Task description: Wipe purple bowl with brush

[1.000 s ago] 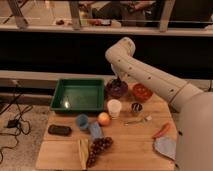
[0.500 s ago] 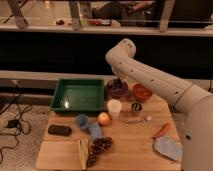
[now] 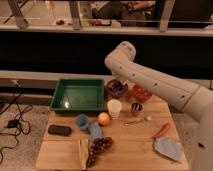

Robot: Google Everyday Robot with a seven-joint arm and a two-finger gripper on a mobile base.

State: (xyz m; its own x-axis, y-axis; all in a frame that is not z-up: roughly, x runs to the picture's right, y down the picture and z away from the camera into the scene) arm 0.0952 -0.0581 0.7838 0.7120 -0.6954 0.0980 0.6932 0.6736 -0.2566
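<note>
The purple bowl stands at the back of the wooden table, between the green tray and the orange-red bowl. My white arm comes in from the right, bends at the elbow above the table and points down. My gripper is right over the purple bowl, well above its rim. I cannot make out a brush in the gripper.
A white cup and a metal cup stand just in front of the bowls. Further forward lie a peach, a blue cup, a spoon, a black object, grapes, a carrot and a grey cloth.
The arm has stayed over the purple bowl with hardly any shift. Nothing on the table has moved.
</note>
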